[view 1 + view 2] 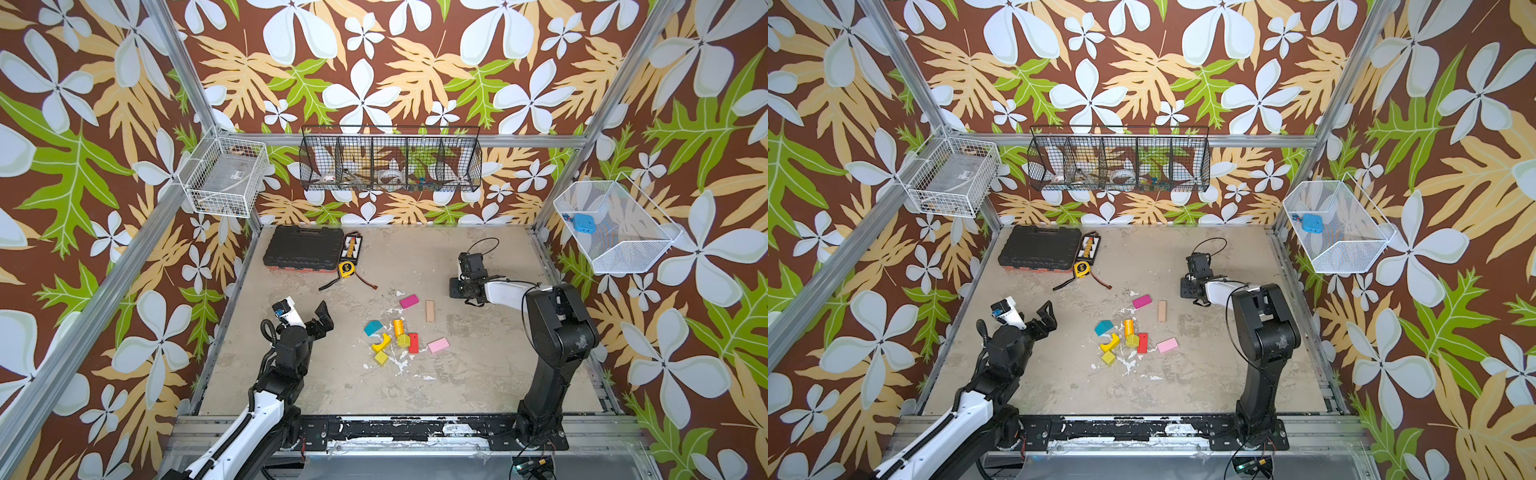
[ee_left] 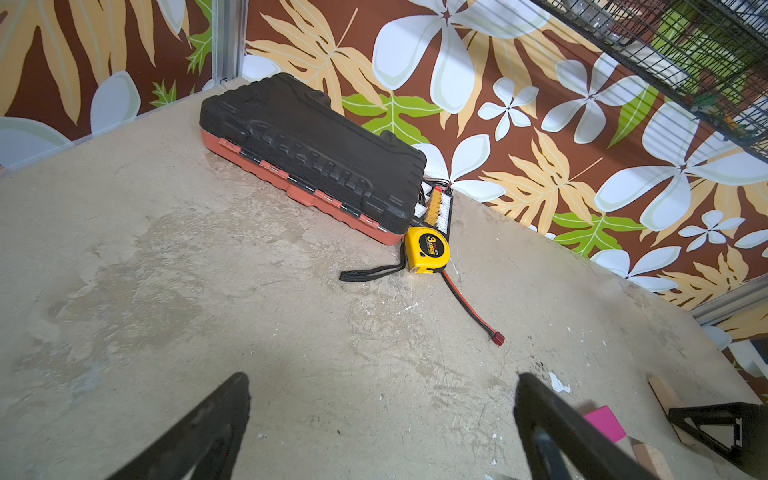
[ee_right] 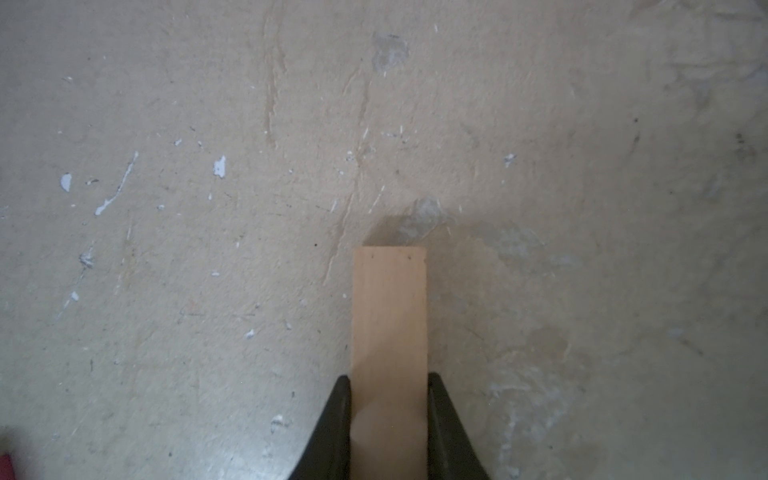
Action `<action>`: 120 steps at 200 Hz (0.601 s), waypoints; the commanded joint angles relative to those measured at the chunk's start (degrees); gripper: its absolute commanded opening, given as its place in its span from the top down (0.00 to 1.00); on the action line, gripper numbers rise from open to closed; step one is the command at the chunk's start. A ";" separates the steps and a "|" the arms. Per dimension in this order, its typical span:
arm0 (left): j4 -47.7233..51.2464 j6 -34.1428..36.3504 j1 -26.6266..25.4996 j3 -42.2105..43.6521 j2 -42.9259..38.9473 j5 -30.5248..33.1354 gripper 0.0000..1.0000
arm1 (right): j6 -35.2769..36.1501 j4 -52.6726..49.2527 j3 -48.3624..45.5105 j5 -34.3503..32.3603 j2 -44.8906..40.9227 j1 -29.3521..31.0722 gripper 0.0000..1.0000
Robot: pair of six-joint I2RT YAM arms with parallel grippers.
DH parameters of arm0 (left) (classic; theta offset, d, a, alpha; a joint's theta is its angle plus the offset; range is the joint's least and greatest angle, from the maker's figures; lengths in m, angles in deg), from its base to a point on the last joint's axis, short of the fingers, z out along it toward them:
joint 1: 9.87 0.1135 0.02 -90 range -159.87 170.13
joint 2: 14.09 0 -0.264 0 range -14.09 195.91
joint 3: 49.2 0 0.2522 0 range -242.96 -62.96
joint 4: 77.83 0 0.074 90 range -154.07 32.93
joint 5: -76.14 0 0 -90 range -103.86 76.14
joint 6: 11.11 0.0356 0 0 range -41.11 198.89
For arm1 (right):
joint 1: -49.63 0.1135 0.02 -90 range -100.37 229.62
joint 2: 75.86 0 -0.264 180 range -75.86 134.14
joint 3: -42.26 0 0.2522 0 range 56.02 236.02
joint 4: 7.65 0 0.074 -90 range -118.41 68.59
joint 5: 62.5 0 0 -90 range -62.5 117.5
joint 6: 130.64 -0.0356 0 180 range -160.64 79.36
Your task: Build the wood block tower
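Tan plank (image 3: 388,311) sits pinched across its narrow width in the right gripper (image 3: 388,378), jaws drawn in tight on its edges, with a long stretch sticking out past the fingertips. We can't tell if it's clear of the table or resting on it. Left gripper (image 2: 382,378) is spread fully and holds nothing. Nothing is stacked yet: second plank (image 1: 429,311) and magenta block (image 1: 409,301) lie near the right gripper, and the coloured pile (image 1: 403,341) lies between the two grippers. Risks as we see them: the overhang levers the plank round in the pinch when we swing or set it down, so the base lands skewed; the free end clips the magenta block or second plank on the way over; the left gripper's wide fingers brush the pile if it moves in.
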 commanded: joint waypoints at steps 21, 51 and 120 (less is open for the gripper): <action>-1.39 0.29 0.08 -0.44 -0.10 0.47 0.00 | -1.03 -1.04 -0.63 -0.13 -1.99 0.18 0.61; -1.35 0.26 0.00 -0.42 0.08 0.49 0.00 | -1.30 -1.33 -0.81 0.44 -4.30 0.48 0.46; -0.82 -0.61 0.00 -0.77 -0.07 1.96 0.02 | -4.01 3.18 -10.01 -3.41 -17.74 0.72 0.26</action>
